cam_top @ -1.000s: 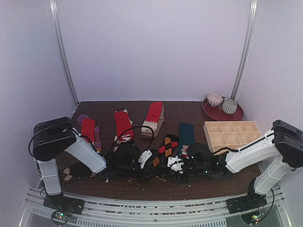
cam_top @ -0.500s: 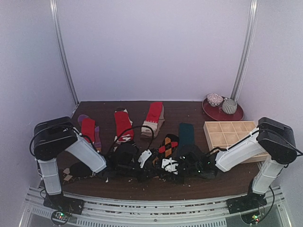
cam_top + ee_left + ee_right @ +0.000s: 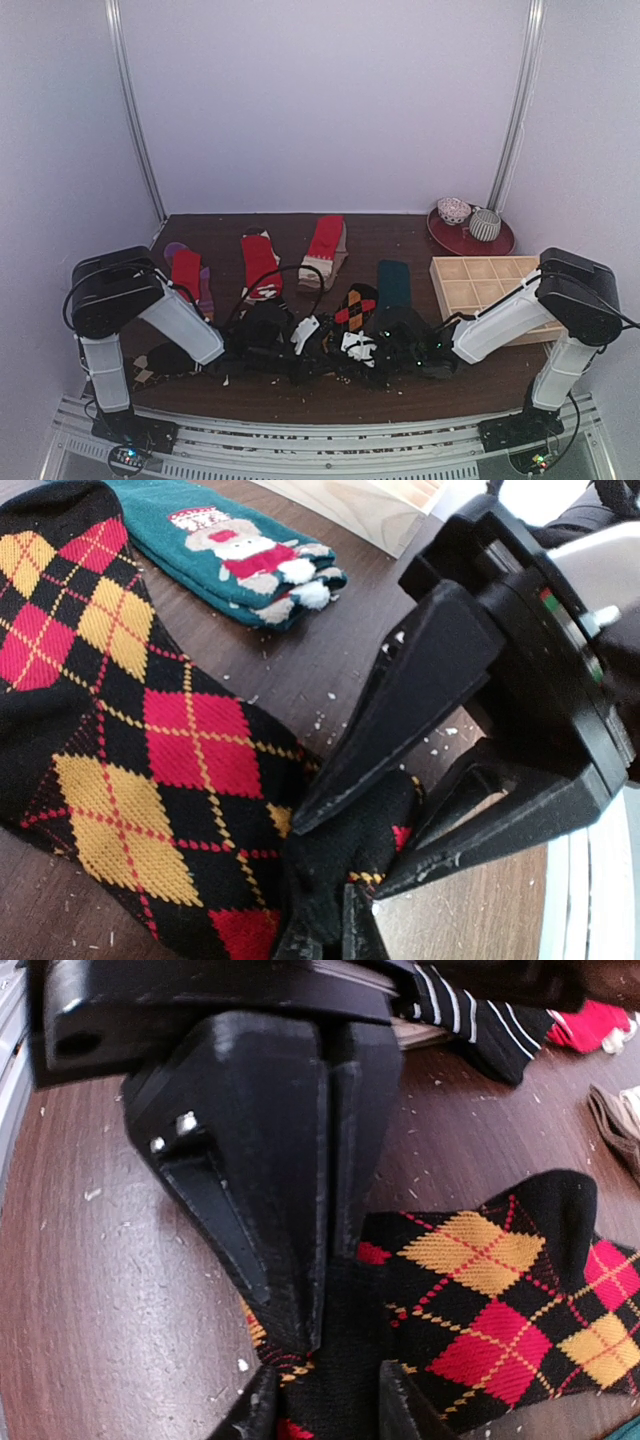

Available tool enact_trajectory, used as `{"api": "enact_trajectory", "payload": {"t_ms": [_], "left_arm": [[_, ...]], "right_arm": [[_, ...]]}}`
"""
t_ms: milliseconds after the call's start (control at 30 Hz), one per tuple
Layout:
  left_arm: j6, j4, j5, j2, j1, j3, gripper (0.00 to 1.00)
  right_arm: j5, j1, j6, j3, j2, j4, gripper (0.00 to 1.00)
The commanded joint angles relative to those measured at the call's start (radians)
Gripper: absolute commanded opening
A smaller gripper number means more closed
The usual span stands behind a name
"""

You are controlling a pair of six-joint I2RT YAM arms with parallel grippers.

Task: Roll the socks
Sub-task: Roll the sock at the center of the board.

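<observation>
The black argyle sock point(image 3: 150, 740) with red and orange diamonds lies flat near the front middle of the table point(image 3: 352, 310). My left gripper point(image 3: 335, 910) is shut on its bunched black end. My right gripper point(image 3: 325, 1400) meets it head-on, its fingers point(image 3: 400, 710) pressed on either side of the same bunched end point(image 3: 345, 1360). The left gripper's closed fingers point(image 3: 290, 1190) fill the right wrist view. A teal sock with a monkey figure point(image 3: 240, 550) lies just beyond point(image 3: 392, 282). Three red socks point(image 3: 258, 262) lie further back.
A wooden compartment tray point(image 3: 490, 283) sits at the right. Behind it, a red plate point(image 3: 470, 240) holds a patterned bowl and a striped cup. A black-and-white striped sock point(image 3: 480, 1025) lies near the left arm. Crumbs dot the brown table point(image 3: 110, 1290).
My right arm has swung left to meet the left gripper, and its jaws have narrowed onto the argyle sock's end. The left arm has stayed put.
</observation>
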Motion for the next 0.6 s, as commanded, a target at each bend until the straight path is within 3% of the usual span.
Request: {"api": "enact_trajectory", "payload": {"t_ms": [0, 67, 200, 367, 567], "left_arm": [[0.02, -0.185, -0.004, 0.038, 0.016, -0.075, 0.0], [0.028, -0.167, -0.016, 0.001, 0.02, -0.098, 0.14], [0.076, -0.173, -0.075, -0.12, 0.021, -0.132, 0.44], [0.176, -0.153, -0.15, -0.285, 0.019, -0.188, 0.55], [0.341, -0.066, -0.21, -0.346, -0.004, -0.19, 0.56]], "right_arm": [[0.041, -0.01, 0.077, -0.022, 0.035, -0.151, 0.23], [0.027, -0.015, 0.115, -0.008, 0.05, -0.191, 0.14], [-0.04, -0.046, 0.223, 0.028, 0.077, -0.274, 0.11], [-0.248, -0.097, 0.378, 0.104, 0.128, -0.402, 0.1], [-0.445, -0.139, 0.466, 0.156, 0.161, -0.509, 0.11]]}}
